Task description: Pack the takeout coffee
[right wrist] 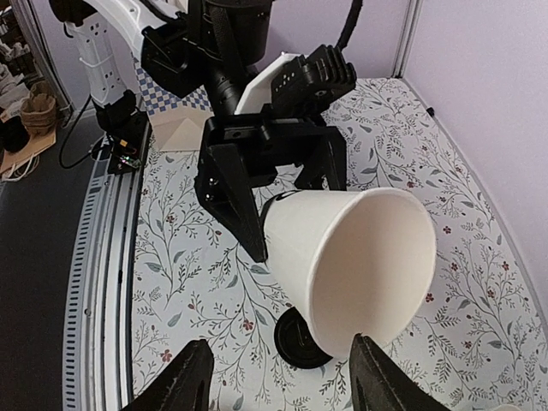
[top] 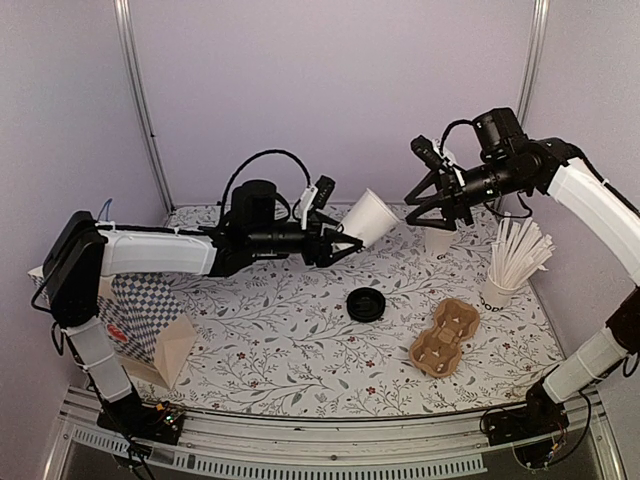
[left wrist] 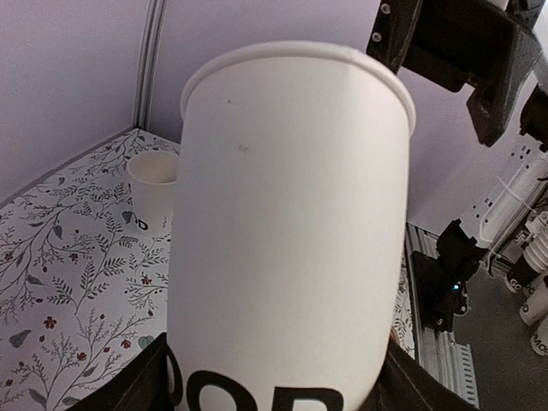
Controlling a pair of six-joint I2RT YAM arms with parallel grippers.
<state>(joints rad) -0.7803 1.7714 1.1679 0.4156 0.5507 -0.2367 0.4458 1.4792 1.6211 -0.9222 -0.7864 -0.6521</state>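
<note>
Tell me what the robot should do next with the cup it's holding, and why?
Probably ease the open right gripper forward around the white cup: the left gripper holds it tilted in the air, its mouth facing that gripper, which hovers just short.

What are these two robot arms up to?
The left gripper holds a white paper cup tilted in the air, its mouth toward the right gripper, which hangs open close by, apart from it. A black lid lies on the table near a cardboard carrier. Nothing is packed yet.
</note>
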